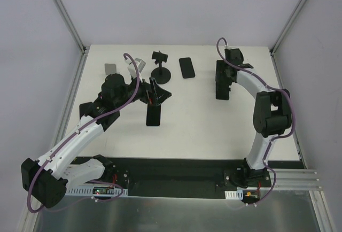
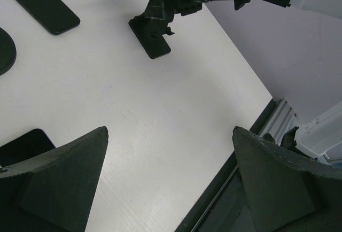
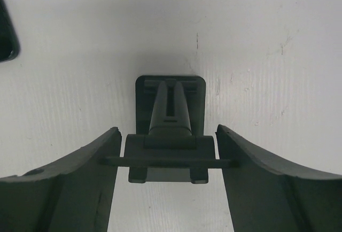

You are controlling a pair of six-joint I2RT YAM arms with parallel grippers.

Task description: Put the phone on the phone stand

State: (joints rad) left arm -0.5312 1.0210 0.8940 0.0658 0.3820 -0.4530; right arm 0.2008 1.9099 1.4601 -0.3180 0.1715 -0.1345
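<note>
The phone stand [image 1: 161, 72], black with a round disc base and a small clamp on top, stands at the back centre; its disc edge shows in the left wrist view [image 2: 4, 50]. One black phone [image 1: 186, 67] lies flat to its right. A second black phone [image 1: 153, 116] lies in front of it. My left gripper [image 1: 158, 97] is open and empty [image 2: 170, 130], just behind the second phone [image 2: 24, 144]. My right gripper [image 1: 222, 90] is over a black folding stand [image 3: 170, 103]. A thin black plate [image 3: 168, 161], edge-on, spans between its fingers and touches both. I cannot tell if it is a phone.
A flat grey slab [image 1: 110, 68] sits at the back left. The table's front edge with a black rail [image 2: 224, 189] is well in front of the left gripper. White walls enclose the table on three sides.
</note>
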